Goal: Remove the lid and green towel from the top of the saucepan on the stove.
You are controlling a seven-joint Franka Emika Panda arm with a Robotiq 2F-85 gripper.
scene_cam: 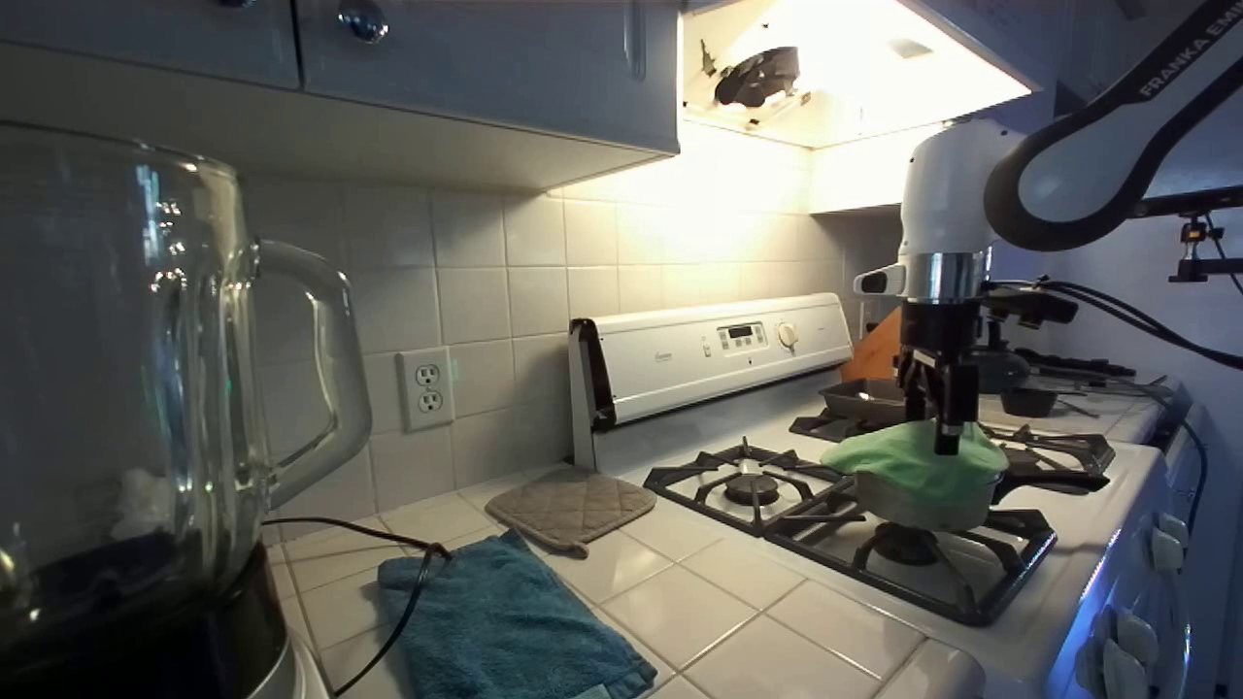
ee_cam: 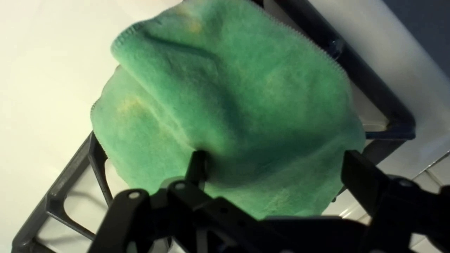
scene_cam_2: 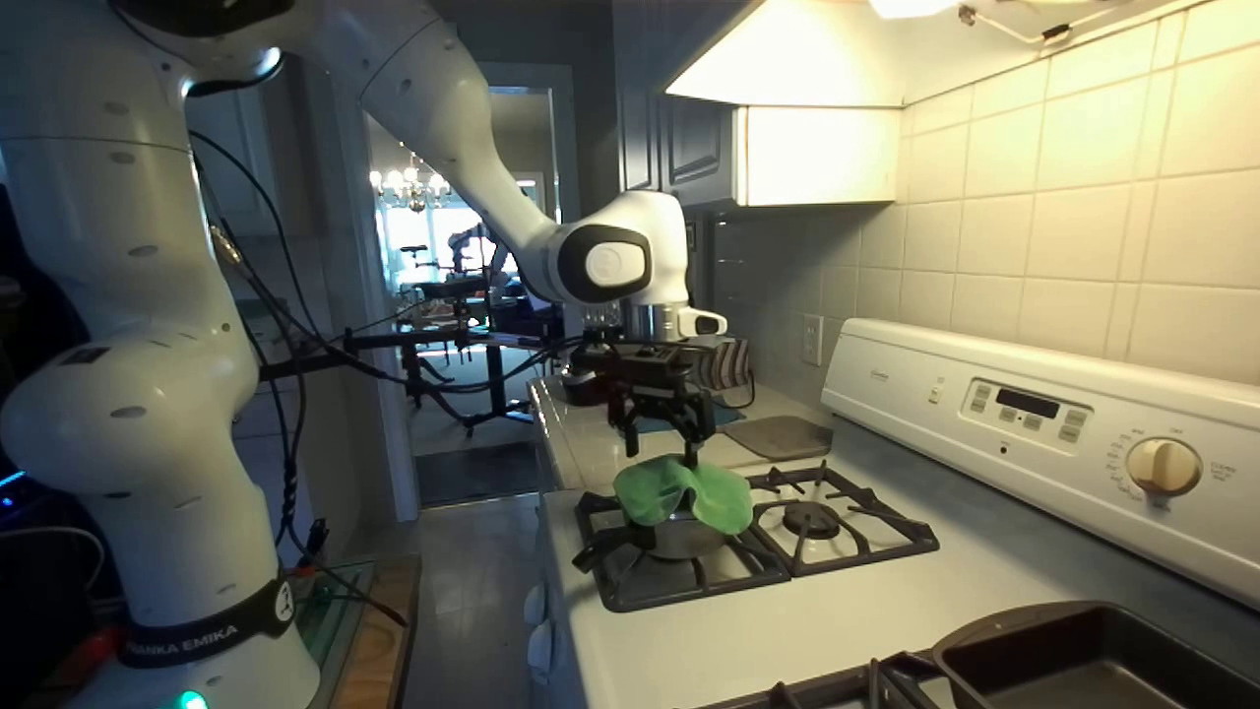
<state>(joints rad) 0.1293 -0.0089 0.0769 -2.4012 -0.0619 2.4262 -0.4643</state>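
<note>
The green towel point(scene_cam: 903, 461) lies draped over the top of the saucepan point(scene_cam: 923, 505) on the front burner. In the other views the towel point(scene_cam_2: 704, 497) has a raised fold, also seen from above in the wrist view point(ee_cam: 281, 80). The pan's dark handle point(scene_cam_2: 615, 547) sticks out from under it. The lid is hidden under the towel. My gripper point(scene_cam_2: 661, 451) points down just above the towel, fingers apart. In the wrist view the gripper point(ee_cam: 276, 158) is open with nothing held. Its left finger is at the fold, perhaps touching it; the right finger is over the towel's edge.
Black grates point(scene_cam: 748, 485) surround the pan. A dark baking pan point(scene_cam_2: 1102, 650) sits on another burner. A grey pot holder point(scene_cam: 573, 505) and a blue towel point(scene_cam: 505, 621) lie on the counter beside a glass blender point(scene_cam: 126, 388). The stove's back panel point(scene_cam_2: 1043, 423) rises behind.
</note>
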